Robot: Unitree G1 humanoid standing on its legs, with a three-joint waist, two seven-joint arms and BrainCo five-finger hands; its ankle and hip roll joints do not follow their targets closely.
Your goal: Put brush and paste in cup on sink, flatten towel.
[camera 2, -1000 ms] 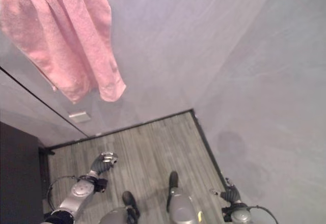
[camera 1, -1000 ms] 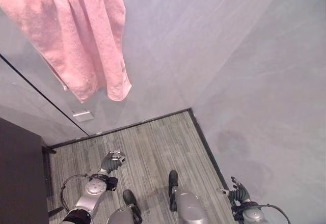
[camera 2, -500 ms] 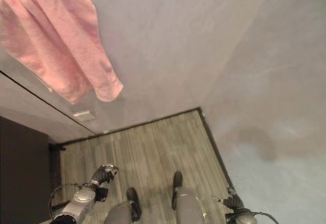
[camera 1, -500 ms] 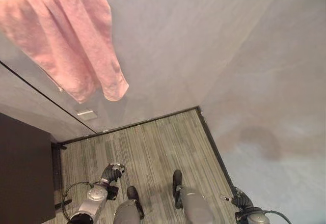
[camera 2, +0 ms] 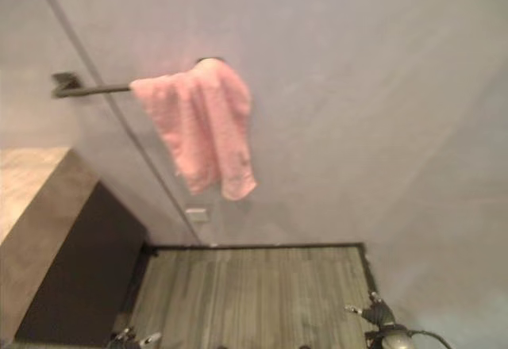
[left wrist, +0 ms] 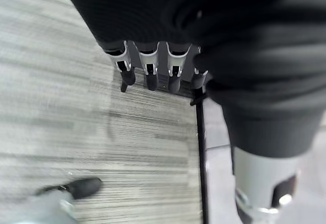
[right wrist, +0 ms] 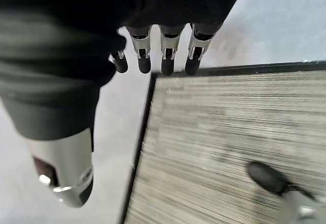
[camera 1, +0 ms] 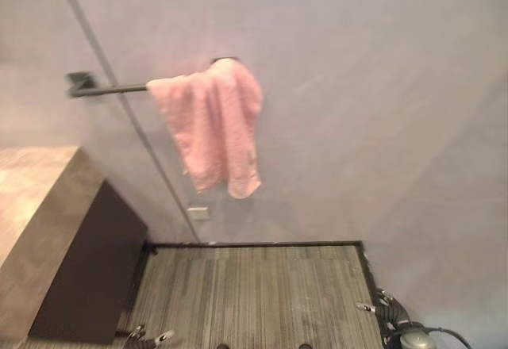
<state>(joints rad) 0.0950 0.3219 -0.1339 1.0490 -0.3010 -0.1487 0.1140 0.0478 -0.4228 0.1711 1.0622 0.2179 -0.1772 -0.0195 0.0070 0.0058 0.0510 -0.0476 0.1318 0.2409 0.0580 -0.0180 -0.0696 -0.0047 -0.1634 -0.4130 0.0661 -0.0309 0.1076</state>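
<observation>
Pink towel (camera 1: 213, 123) hangs on a dark wall bar (camera 1: 107, 90), up on the grey wall (camera 1: 357, 87) ahead of me. It's bunched, not spread: gathered to the bar's right end, draped over it in thick folds, two uneven tails hanging down, the right one lower. Fabric looks like plain terry, no pattern I can make out. The bar's left part is bare, w/ its bracket at the far left.

To the left, a dark cabinet (camera 1: 91, 274) w/ a pale stone-look top (camera 1: 32, 206); what I see of the top is bare. A small pale wall plate (camera 1: 198, 212) sits low on the wall under the towel. Below that, a grey striped floor (camera 1: 254, 293) w/ a dark skirting line where it meets the walls.

My left hand (left wrist: 147, 66) hangs low over the floor, fingers straight and relaxed, nothing in it. My right hand (right wrist: 160, 51) is the same: fingers loose and pointing down, thumb apart, holding nothing, near the corner where floor meets the right wall. From my head its fingertips seem slightly splayed, though it's small there at the bottom right (camera 1: 389, 311). Both hands are well apart from the towel.
</observation>
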